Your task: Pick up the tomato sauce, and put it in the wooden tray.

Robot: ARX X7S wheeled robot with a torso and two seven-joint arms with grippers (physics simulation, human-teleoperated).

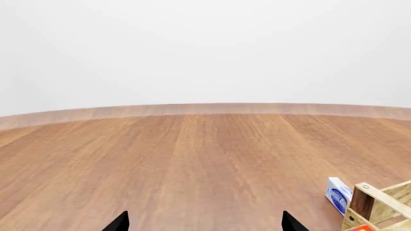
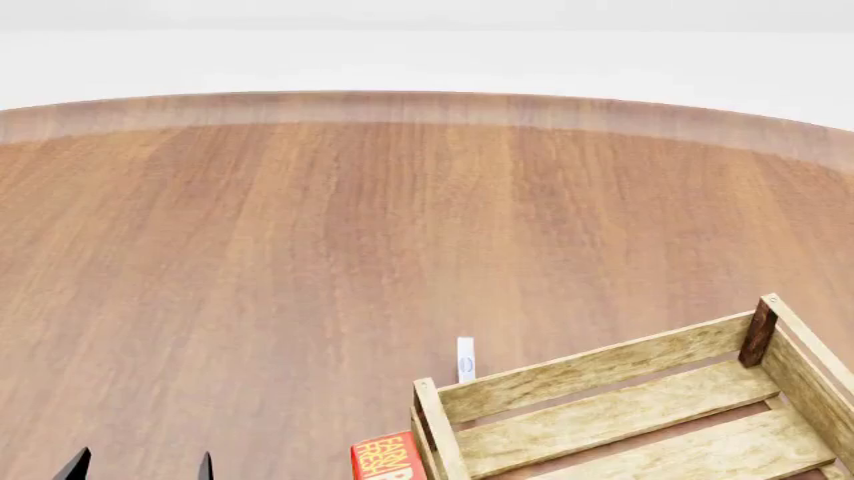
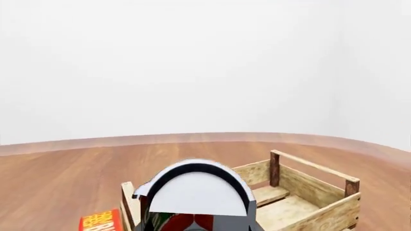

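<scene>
Right gripper (image 3: 192,226) clamps the small red-labelled, silver-lidded tomato sauce can (image 3: 192,195).
Pale slatted wooden tray (image 3: 308,199) sits at its two o'clock; left gripper (image 1: 204,224) hangs spread open.

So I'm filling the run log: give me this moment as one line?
left gripper: open, empty | right gripper: shut on tomato sauce, raised beside wooden tray | tray: can not in yet
</scene>
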